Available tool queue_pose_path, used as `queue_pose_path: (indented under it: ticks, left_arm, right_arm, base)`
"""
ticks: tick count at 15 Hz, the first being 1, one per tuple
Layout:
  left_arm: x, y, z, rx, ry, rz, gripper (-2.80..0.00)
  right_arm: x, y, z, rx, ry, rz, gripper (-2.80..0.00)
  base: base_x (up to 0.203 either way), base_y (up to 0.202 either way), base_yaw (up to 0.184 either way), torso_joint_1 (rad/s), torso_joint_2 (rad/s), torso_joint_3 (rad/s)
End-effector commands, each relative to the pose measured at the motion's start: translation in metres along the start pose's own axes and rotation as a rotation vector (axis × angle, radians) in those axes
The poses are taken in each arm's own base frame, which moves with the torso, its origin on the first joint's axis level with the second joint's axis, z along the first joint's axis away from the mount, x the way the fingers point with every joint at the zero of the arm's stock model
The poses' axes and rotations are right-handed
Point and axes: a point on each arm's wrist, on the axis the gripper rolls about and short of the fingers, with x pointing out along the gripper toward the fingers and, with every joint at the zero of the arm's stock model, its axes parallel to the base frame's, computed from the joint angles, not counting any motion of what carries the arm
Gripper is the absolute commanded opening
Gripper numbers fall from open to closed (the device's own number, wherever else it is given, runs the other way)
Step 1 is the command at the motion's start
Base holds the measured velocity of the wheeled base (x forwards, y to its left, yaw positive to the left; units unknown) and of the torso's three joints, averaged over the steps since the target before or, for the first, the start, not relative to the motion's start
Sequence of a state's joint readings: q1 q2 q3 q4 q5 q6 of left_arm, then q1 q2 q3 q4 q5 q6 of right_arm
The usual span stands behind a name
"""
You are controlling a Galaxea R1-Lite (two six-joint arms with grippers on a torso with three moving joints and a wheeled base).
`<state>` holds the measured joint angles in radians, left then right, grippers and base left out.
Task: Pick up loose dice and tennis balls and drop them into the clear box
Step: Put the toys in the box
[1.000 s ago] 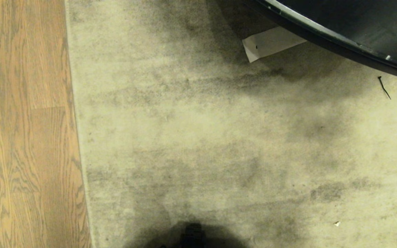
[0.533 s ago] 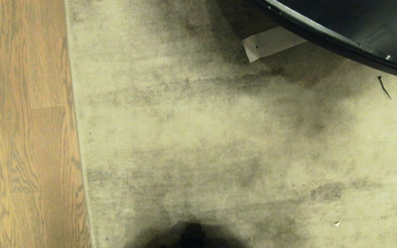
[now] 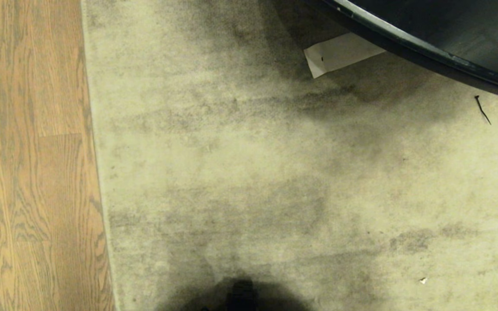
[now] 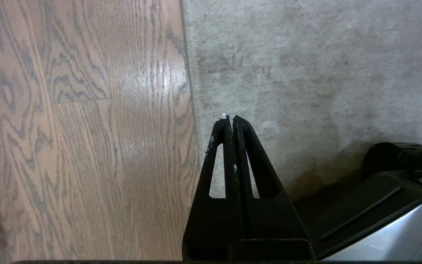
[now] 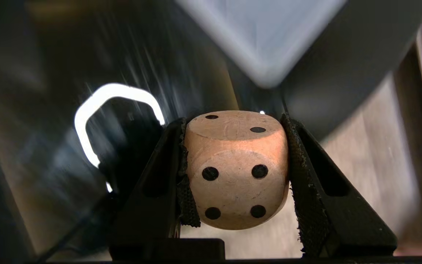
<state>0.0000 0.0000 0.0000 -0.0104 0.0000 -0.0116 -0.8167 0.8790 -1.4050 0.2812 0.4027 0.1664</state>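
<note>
In the right wrist view my right gripper (image 5: 233, 120) is shut on a cream wooden die (image 5: 234, 172) with dark pips, its four-pip face toward the camera and both pads pressed on its sides. Beyond the die, a blurred pale frosted corner (image 5: 266, 40) looks like the clear box, resting on a dark glossy surface. My left gripper (image 4: 229, 118) hangs shut and empty over the rug's edge beside the wood floor. Neither gripper appears in the head view. No tennis balls are in view.
The head view looks down on a stained beige rug (image 3: 249, 172), with wood flooring (image 3: 28, 155) along the left. A black round table edge (image 3: 426, 47) crosses the top right, with a white paper (image 3: 339, 54) under it and a black zip tie (image 3: 482, 110) nearby.
The dark shadow on the rug at the right of the head view has faded and shifted. The rug, paper and table edge stay in place.
</note>
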Motion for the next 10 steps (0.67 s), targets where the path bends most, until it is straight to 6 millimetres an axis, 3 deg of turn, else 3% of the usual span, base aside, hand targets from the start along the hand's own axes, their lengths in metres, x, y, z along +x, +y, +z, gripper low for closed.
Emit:
queue_pose_path:
  ticks: [1,5,10]
  left_arm:
    - [0.0,0.0,-0.001,-0.001,0.003,0.0,-2.8]
    - [0.0,0.0,-0.001,-0.001,0.004,0.0,-2.8]
    - [0.0,0.0,-0.001,-0.001,0.003,0.0,-2.8]
  right_arm:
    - [0.017,-0.001,0.03,0.025,-0.014,0.033,-2.8]
    - [0.023,-0.002,0.033,0.086,0.041,0.08,-2.8]
    - [0.011,0.01,0.072,0.151,-0.049,0.161,-2.8]
  base:
    - [0.0,0.0,0.0,0.0,0.0,0.0]
    - [0.0,0.0,0.0,0.0,0.0,0.0]
    - [0.0,0.0,0.0,0.0,0.0,0.0]
